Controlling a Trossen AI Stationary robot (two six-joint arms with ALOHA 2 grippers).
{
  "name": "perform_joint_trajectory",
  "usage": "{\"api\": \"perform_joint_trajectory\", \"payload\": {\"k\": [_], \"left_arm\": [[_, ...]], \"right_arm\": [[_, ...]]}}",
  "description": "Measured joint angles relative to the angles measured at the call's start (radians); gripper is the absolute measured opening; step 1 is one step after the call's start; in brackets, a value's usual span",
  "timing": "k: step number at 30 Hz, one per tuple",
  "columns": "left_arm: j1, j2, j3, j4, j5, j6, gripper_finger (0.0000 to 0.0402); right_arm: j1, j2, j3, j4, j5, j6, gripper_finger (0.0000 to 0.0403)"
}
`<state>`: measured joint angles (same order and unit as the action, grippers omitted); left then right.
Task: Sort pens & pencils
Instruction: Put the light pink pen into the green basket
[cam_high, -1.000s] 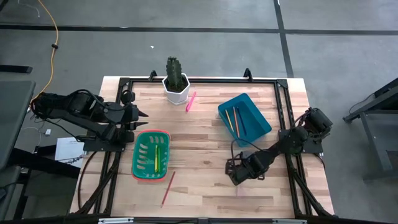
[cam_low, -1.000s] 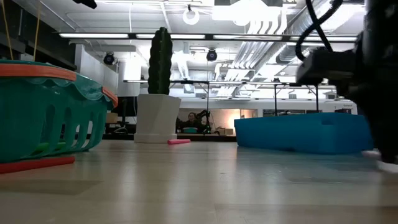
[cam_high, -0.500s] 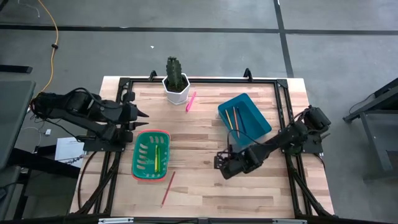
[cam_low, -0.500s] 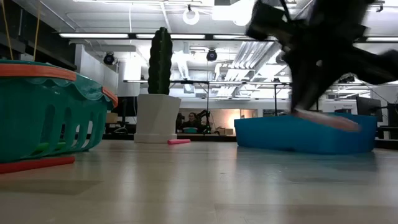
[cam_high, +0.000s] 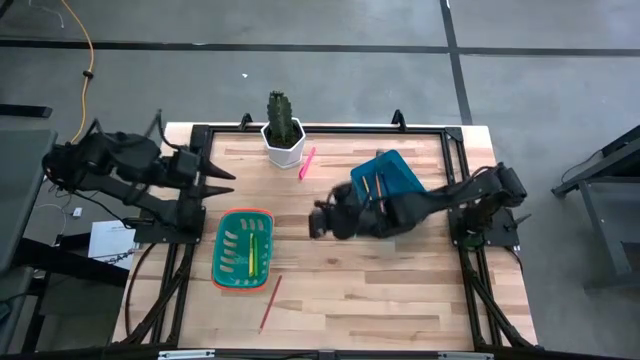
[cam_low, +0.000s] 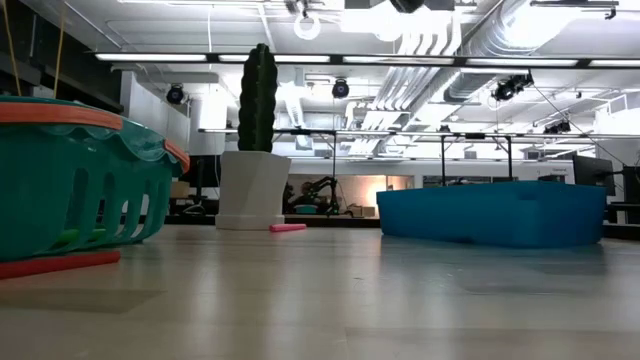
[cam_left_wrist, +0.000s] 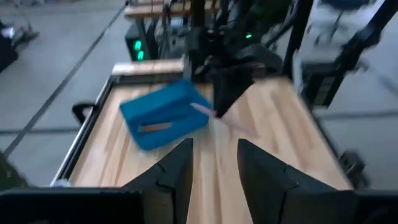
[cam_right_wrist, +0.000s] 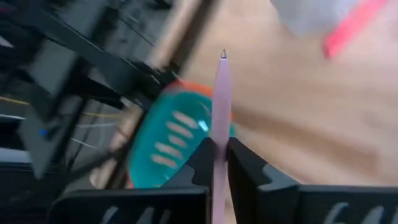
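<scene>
While the right gripper (cam_high: 322, 220) hangs over the middle of the table (cam_high: 330, 300), we see its two fingers (cam_right_wrist: 202, 163) squeezed shut on a pale pink pen (cam_right_wrist: 220, 112) that pokes out past them. The left gripper (cam_left_wrist: 213, 163) rises over the table's left edge with its fingers apart and nothing between them. Nearest to us, a red pencil (cam_high: 270, 302) lies on the wood just by the green basket (cam_high: 244, 213), which has a yellow pen (cam_high: 253, 252) inside. Farther off, the blue bin (cam_high: 412, 185) holds some pencils (cam_high: 378, 186). At the back, a pink pen (cam_high: 307, 162) lies beside the cactus pot (cam_high: 283, 139). We can read no writing anywhere.
</scene>
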<state>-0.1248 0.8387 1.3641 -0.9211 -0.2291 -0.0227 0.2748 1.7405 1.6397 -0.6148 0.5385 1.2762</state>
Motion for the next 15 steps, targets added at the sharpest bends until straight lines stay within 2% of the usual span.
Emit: {"api": "perform_joint_trajectory", "payload": {"k": [7, 12, 15], "left_arm": [[0.0, 0.001, 0.037, 0.09, 0.013, 0.0, 0.0113], [0.0, 0.003, 0.038, 0.265, 0.084, -0.008, 0.0113], [0.0, 0.017, 0.038, 0.379, 0.122, -0.008, 0.0113]], "right_arm": [[-0.055, -0.001, 0.249, -0.001, 0.011, -0.336, 0.0009], [-0.072, -0.002, 0.365, 0.028, -0.001, -0.509, 0.0009], [-0.073, -0.002, 0.398, 0.11, -0.051, -0.611, 0.0009]]}}
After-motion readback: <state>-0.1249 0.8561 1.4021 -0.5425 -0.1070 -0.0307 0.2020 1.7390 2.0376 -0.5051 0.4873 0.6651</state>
